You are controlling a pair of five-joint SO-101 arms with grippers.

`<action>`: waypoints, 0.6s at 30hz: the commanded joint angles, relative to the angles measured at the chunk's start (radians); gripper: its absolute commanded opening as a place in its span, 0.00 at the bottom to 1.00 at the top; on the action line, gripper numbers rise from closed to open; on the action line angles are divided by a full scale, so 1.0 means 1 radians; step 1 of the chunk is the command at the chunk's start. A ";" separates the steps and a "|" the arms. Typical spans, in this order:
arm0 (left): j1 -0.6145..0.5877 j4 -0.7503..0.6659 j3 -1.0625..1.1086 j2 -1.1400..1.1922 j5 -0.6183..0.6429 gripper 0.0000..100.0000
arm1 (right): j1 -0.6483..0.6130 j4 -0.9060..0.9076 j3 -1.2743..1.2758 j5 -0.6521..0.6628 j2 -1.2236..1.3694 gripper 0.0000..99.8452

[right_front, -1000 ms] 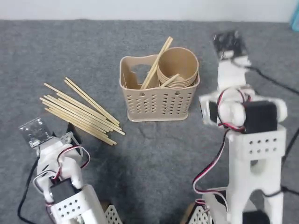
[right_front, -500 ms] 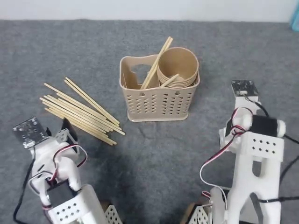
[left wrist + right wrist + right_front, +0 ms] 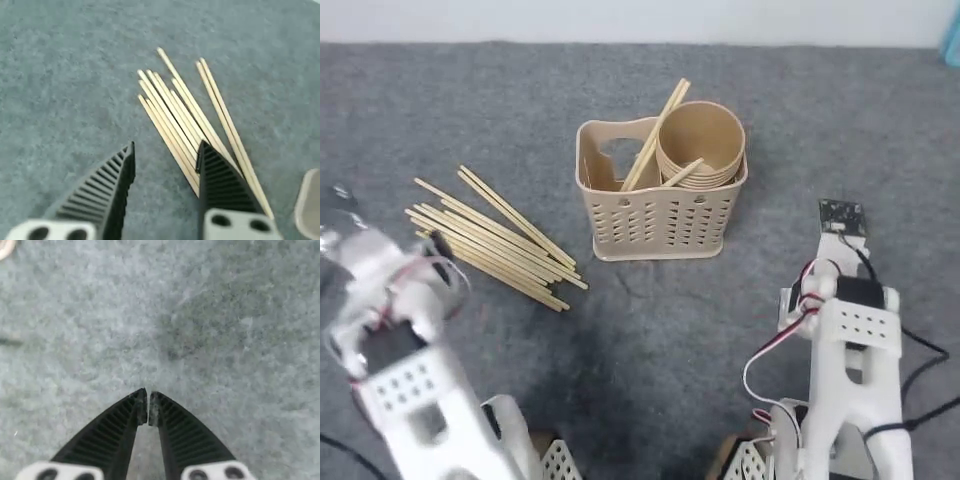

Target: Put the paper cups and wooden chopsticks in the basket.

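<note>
A beige slotted basket (image 3: 650,215) stands mid-carpet. In it is a stack of brown paper cups (image 3: 700,140) with a few wooden chopsticks (image 3: 655,120) leaning beside it. A loose pile of several chopsticks (image 3: 495,238) lies on the carpet to the basket's left. In the left wrist view my left gripper (image 3: 166,147) is open above the carpet beside that pile (image 3: 185,115), with nothing between its fingers. My right gripper (image 3: 148,394) is shut and empty over bare carpet. The right arm (image 3: 845,320) stands at the near right, apart from the basket.
Grey carpet (image 3: 650,330) covers the whole floor, with a pale wall strip along the far edge. The left arm (image 3: 390,310) stands at the near left by the pile. A corner of the basket (image 3: 309,205) shows in the left wrist view.
The right arm has lowered toward the carpet at the near right. The left arm has swung left and up beside the chopstick pile.
</note>
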 commanded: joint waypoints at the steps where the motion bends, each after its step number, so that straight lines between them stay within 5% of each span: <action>1: -0.044 0.018 -0.200 0.235 0.014 0.19 | 0.005 -0.133 0.080 -0.011 -0.036 0.03; 18: -0.075 0.453 -1.115 1.327 0.138 0.19 | 0.002 -0.154 0.112 -0.002 -0.038 0.03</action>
